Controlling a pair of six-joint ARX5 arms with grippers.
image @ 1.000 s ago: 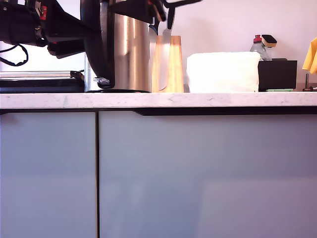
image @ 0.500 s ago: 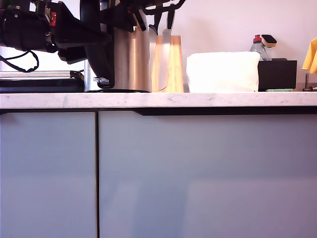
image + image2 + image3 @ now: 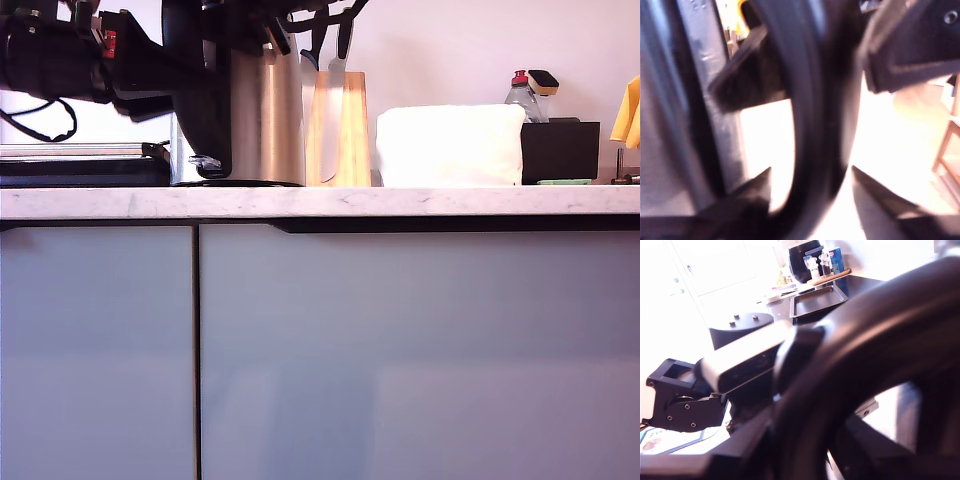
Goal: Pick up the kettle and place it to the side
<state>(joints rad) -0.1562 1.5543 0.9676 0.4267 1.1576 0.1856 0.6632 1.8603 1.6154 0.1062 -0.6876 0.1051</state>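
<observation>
The kettle (image 3: 265, 120), brushed steel with a big glossy black handle (image 3: 198, 100), stands upright on the counter (image 3: 400, 202). One arm (image 3: 60, 60) reaches in from the exterior view's left to the handle. Another arm's dark parts (image 3: 300, 15) hang over the kettle's top. In the first wrist view my first gripper (image 3: 811, 172) straddles the handle (image 3: 815, 115), with a bright gap beside one fingertip (image 3: 757, 187). Further along the handle, my second gripper (image 3: 825, 70) has a finger on each side. In the second wrist view the handle (image 3: 865, 355) fills the picture; whether those fingers press it is unclear.
A wooden knife block (image 3: 338, 130) stands right behind the kettle. A white folded bundle (image 3: 450, 145), a black box (image 3: 560, 150), a bottle (image 3: 520, 95) and a yellow cloth (image 3: 628, 110) follow toward the exterior view's right. A dark flat tray (image 3: 80, 165) lies at its left.
The arm at the exterior view's left has moved right, up to the handle. The parts above the kettle have shifted left. The kettle has not moved.
</observation>
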